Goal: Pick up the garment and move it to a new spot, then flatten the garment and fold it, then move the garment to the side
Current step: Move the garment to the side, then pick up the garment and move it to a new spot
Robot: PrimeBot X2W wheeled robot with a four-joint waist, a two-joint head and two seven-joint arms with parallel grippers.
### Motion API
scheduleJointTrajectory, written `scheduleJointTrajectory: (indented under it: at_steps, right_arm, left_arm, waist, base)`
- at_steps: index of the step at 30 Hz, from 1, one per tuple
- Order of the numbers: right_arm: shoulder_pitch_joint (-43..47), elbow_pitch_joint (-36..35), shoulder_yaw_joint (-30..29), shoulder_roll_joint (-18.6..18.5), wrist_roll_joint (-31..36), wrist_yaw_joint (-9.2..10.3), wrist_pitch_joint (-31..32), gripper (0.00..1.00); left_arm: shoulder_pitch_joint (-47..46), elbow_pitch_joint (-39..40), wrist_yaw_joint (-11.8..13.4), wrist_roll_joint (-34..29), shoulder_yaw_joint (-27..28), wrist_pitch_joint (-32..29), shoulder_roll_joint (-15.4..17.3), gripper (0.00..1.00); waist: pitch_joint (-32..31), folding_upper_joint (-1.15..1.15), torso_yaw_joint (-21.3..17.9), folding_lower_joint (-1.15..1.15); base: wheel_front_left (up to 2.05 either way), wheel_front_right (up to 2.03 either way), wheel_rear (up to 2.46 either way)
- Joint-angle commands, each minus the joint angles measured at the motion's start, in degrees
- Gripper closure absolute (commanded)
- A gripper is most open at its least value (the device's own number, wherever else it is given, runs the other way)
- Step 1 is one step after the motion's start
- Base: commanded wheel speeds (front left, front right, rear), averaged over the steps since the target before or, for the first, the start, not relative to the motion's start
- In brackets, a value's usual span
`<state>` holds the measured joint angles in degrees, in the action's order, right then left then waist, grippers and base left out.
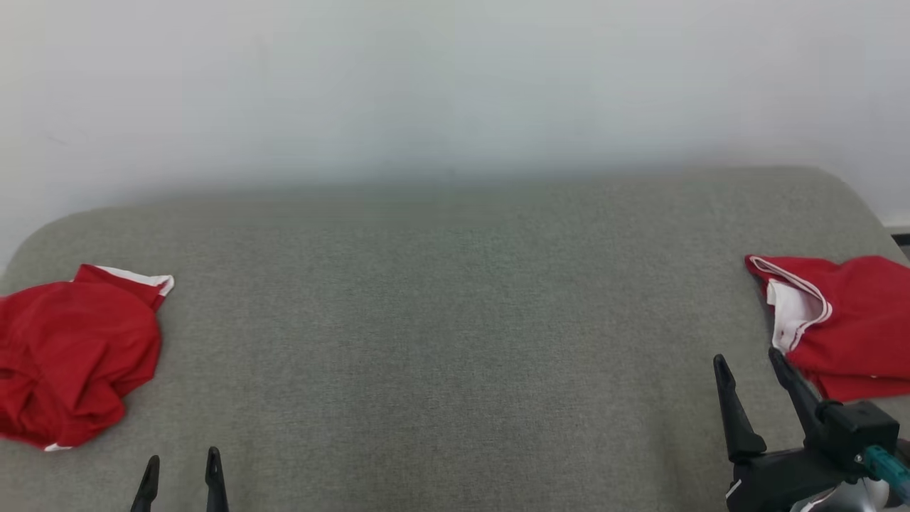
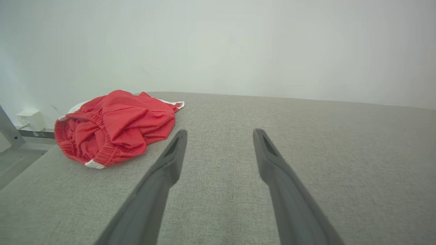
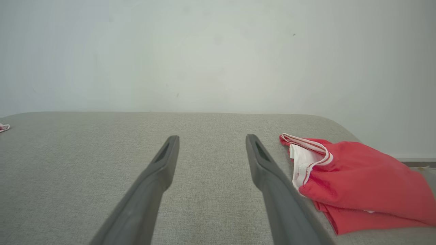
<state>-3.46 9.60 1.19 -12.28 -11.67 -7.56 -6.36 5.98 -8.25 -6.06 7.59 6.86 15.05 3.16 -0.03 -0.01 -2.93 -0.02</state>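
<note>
Our left hand (image 1: 182,461) and right hand (image 1: 748,358) stand open, empty; we judge the folded garment (image 1: 860,320) done, the crumpled garment (image 1: 71,355) untouched.

a plain pale wall (image 1: 455,85) runs behind a wide grey fabric-covered surface (image 1: 455,320) whose far corners are rounded. the light is soft and even, without hard shadows. in the left wrist view a small white box (image 2: 30,119) sits on a low ledge (image 2: 37,133) at the wall's foot, beside a grey metal strut (image 2: 6,131).
</note>
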Motion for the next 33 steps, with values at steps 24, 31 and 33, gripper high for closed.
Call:
scheduleJointTrajectory:
  at_steps: [24, 31, 33]
  right_arm:
    - [4.1, 6.9, -1.8, 5.3, 3.5, 0.16, -7.3, 0.00]
    - [3.8, 6.6, -1.5, 5.7, 3.6, 0.17, -7.5, 0.00]
    - [3.8, 6.8, -1.4, 5.8, 2.9, 0.17, -7.5, 0.00]
  left_arm:
    - [1.2, -3.5, -1.0, 0.1, 0.5, 0.2, -0.3, 0.00]
    - [0.9, -3.5, -1.2, 0.2, 0.2, 0.2, -0.3, 0.00]
    - [0.8, -3.1, -1.1, 0.5, 0.2, 0.2, -0.3, 0.00]
  waist:
    - [-2.4, 0.01, 2.1, 0.02]
    - [-2.5, 0.01, 2.6, 0.02]
    - [-2.5, 0.01, 2.8, 0.02]
  base:
    - [0.00, 0.00, 0.00]
    - [0.00, 0.00, 0.00]
    - [0.00, 0.00, 0.00]
